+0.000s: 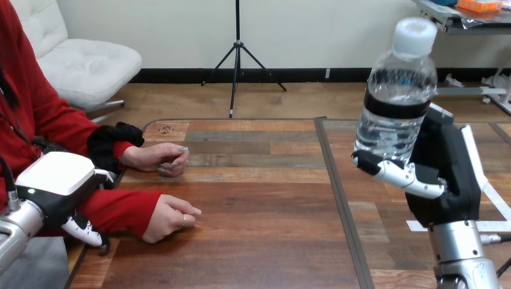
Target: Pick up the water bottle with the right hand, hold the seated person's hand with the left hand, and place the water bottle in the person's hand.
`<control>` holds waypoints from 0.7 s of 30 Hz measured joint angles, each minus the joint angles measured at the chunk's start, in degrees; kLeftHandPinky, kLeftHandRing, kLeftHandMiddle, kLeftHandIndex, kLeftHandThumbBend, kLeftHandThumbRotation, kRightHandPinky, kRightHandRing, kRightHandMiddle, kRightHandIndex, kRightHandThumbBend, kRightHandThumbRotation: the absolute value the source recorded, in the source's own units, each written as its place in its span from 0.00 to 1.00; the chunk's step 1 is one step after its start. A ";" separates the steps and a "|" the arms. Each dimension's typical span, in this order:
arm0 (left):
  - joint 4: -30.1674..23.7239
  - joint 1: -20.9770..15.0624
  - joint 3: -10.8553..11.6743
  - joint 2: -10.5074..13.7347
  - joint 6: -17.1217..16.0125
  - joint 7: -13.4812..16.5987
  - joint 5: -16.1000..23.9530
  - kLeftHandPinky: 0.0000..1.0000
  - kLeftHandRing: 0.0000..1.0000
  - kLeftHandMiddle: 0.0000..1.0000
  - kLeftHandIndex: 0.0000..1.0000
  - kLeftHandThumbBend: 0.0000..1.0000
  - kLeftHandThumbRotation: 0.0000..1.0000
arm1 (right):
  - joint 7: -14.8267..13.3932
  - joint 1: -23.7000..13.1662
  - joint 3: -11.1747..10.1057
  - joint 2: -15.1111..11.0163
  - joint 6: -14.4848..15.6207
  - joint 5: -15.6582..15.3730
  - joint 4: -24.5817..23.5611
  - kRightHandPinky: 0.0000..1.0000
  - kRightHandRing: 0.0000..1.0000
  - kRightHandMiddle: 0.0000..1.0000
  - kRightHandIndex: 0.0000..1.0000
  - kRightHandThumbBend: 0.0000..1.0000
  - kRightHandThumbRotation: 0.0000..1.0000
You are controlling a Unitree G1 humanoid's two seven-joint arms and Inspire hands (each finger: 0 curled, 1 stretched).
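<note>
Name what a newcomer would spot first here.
The water bottle stands out: upright, well above the table at the view's right, clasped by the right hand. At the left, the person's nearer hand and farther hand rest on the wood, with the left hand close by the red sleeve.

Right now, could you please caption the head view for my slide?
Right robot hand holds water bottle aloft; person's hands rest on table.

The right arm (pixel 459 256) stands upright at the view's lower right, its right hand (pixel 449 174) raised with thumb and fingers curled round a water bottle (pixel 395 108). The left hand (pixel 57 174) lies low at left, back upward
</note>
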 measured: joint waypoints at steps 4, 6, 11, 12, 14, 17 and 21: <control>0.46 0.00 -0.02 -0.40 0.27 0.36 -0.74 0.50 0.54 0.59 0.63 0.85 0.27 | 0.01 0.05 0.30 -0.01 0.22 0.02 -0.93 0.04 0.08 0.18 0.32 0.83 0.00; 0.55 0.00 -0.03 -0.58 0.52 0.40 -0.87 0.49 0.53 0.58 0.63 0.84 0.26 | 0.02 0.11 0.47 -0.01 0.42 0.03 -1.30 0.04 0.08 0.18 0.32 0.83 0.00; 0.64 0.00 -0.04 -0.98 1.12 0.39 -1.11 0.47 0.51 0.56 0.61 0.80 0.22 | 0.43 0.21 0.85 0.00 1.20 0.75 -1.83 0.03 0.08 0.18 0.32 0.82 0.00; 0.65 0.00 -0.04 -1.07 1.22 0.39 -1.24 0.46 0.51 0.56 0.61 0.79 0.22 | 0.57 0.25 0.94 0.00 1.40 1.11 -1.88 0.03 0.08 0.18 0.32 0.82 0.00; 0.69 0.00 -0.04 -1.26 1.34 0.37 -1.67 0.46 0.51 0.55 0.60 0.78 0.20 | 0.71 0.36 1.05 0.01 1.67 1.52 -1.98 0.03 0.07 0.18 0.32 0.82 0.00; 0.87 0.00 -0.04 -1.57 1.39 0.37 -2.45 0.45 0.50 0.55 0.59 0.77 0.18 | 0.78 0.55 1.14 0.02 1.87 1.63 -2.08 0.03 0.07 0.18 0.32 0.82 0.00; 1.07 0.00 -0.03 -1.90 1.35 0.38 -3.24 0.44 0.49 0.54 0.57 0.75 0.16 | 0.84 0.83 1.15 0.01 2.01 1.64 -2.14 0.03 0.08 0.19 0.32 0.81 0.00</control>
